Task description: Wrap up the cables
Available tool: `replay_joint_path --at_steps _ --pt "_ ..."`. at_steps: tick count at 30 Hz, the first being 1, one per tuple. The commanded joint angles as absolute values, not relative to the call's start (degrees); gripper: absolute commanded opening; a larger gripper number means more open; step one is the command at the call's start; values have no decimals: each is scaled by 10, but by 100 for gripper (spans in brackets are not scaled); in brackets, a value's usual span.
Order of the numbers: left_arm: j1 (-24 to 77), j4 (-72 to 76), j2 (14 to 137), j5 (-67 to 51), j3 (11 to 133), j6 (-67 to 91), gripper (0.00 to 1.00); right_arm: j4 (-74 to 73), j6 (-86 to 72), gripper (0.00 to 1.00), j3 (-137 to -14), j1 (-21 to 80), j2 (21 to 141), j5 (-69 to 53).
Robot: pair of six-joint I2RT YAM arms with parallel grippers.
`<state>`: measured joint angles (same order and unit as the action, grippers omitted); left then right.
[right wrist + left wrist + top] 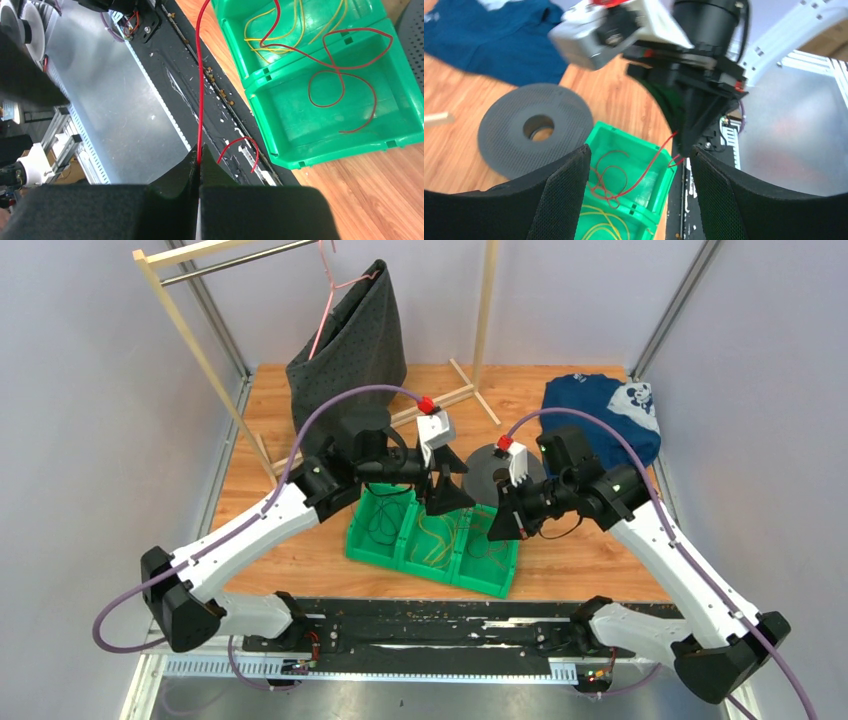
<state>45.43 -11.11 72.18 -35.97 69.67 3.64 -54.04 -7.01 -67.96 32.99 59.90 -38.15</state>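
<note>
A green three-compartment bin [372,545] holds the cables: dark in the left compartment [385,520], yellow in the middle [280,30], red in the right. My right gripper [199,159] is shut on the red cable [200,90], which runs taut from its tips back into the bin, with a short end curling out beside the tips. In the top view this gripper [498,530] hovers over the bin's right end. My left gripper [640,148] is open and empty above the bin [606,135], the red cable [644,170] lying beyond its fingers. From above it [447,502] hangs over the bin's middle.
A black perforated disc [490,465] lies just behind the bin. A blue shirt [600,415] lies at the back right. A dark bag [350,350] hangs from a wooden rack [190,330] at the back left. A black rail [430,625] runs along the near edge.
</note>
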Motion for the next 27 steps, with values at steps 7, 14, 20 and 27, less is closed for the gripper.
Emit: replay_joint_path --at_steps 7,14,20,27 --pt "505 -115 792 -473 705 -52 75 -561 -48 1 -680 329 614 -434" --pt "511 -97 806 -467 683 -41 71 -562 -46 1 -680 328 616 -429" --pt "511 -144 814 -460 686 -73 58 -563 -45 1 -680 327 615 -423" --pt "511 -152 821 -449 687 -54 1 -571 -43 1 -681 323 611 -410"
